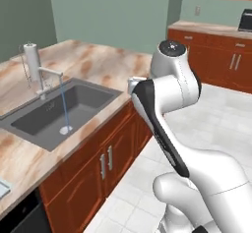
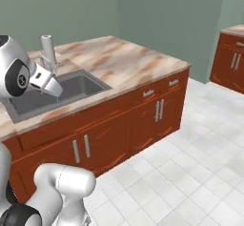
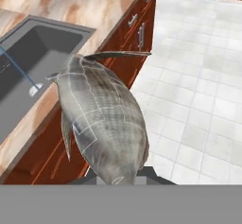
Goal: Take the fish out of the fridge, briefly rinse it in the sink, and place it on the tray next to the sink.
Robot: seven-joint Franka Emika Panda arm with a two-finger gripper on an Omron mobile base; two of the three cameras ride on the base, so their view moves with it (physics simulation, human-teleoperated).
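Fish (image 3: 106, 124) held in gripper (image 3: 116, 178), seen close in hand view: fat grey-silver body w/ scale pattern, thin dark tail pointing away from hand, fins at side. Fingers mostly hidden behind body, dark tips just peeking at base; clenched on fish near head end by the look of it. Probably light, fairly stiff, smooth skin so likely slippery, more so once wet. Best grip across thick mid-body, not tail or fins; present hold sits low on body, so could pivot if swung fast.

Hanging off counter front edge, over floor tiles and cabinet doors, not yet over sink (image 1: 59, 111). Sink to one side in hand view, set in marbled counter; faucet (image 1: 33, 67) at back edge running, thin blue stream down to basin floor.

Arm folded high in left base view, elbow up, forearm angled down toward counter front edge near sink's right corner. Sliver of pale tray (image 1: 3, 188) at counter's near left edge.

Rinse judged next: needs reach in over basin, under stream.
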